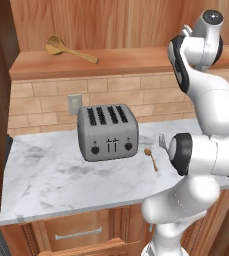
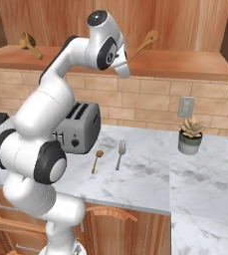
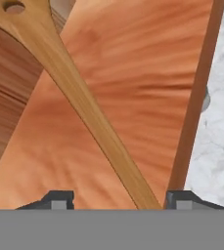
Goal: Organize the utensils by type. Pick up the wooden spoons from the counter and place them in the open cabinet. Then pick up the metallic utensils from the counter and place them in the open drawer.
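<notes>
End effector (image 3: 118, 201) released, fingers spread either side of one wooden spoon's (image 3: 84, 105) handle; left base view adds another wooden spoon (image 1: 66, 50) on my cabinet shelf (image 1: 126, 62).

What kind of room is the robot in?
It looks like a kitchen. There is a toaster on a marble counter, wooden cabinets below, and a fork and a small spoon lying beside the toaster.
</notes>
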### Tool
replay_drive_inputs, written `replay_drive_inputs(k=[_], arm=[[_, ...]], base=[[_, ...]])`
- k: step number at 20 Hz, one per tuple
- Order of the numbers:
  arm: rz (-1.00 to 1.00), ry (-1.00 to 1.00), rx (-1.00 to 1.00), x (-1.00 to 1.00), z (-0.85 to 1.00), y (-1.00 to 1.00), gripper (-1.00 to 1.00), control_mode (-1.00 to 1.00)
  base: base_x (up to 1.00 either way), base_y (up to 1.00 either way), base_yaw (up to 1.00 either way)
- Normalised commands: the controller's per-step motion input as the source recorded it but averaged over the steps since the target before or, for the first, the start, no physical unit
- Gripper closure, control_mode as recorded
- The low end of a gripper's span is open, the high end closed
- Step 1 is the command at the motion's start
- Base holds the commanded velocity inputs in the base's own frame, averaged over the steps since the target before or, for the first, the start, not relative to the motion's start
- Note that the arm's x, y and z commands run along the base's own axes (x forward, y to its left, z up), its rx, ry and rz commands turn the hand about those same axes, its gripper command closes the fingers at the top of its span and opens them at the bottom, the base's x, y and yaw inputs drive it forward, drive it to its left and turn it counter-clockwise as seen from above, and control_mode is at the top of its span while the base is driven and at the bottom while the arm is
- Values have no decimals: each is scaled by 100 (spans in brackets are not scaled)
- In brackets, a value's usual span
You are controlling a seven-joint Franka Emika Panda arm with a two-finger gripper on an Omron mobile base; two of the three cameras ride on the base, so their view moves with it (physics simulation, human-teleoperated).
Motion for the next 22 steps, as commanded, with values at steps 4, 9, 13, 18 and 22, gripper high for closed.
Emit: replay_drive_inputs(k=[4, 9, 13, 18, 22], arm=[[0, -5, 0, 0, 18, 0, -100, -100], [0, -1, 0, 0, 40, 0, -100, -100], [-1, 0, 0, 3, 25, 0, -100, -100], [0, 0, 0, 13, -17, 0, -100, -100], [0, -1, 0, 0, -26, 0, -100, -100]], base=[[0, 0, 0], [0, 0, 0], [0, 0, 0], [0, 0, 0], [0, 0, 0]])
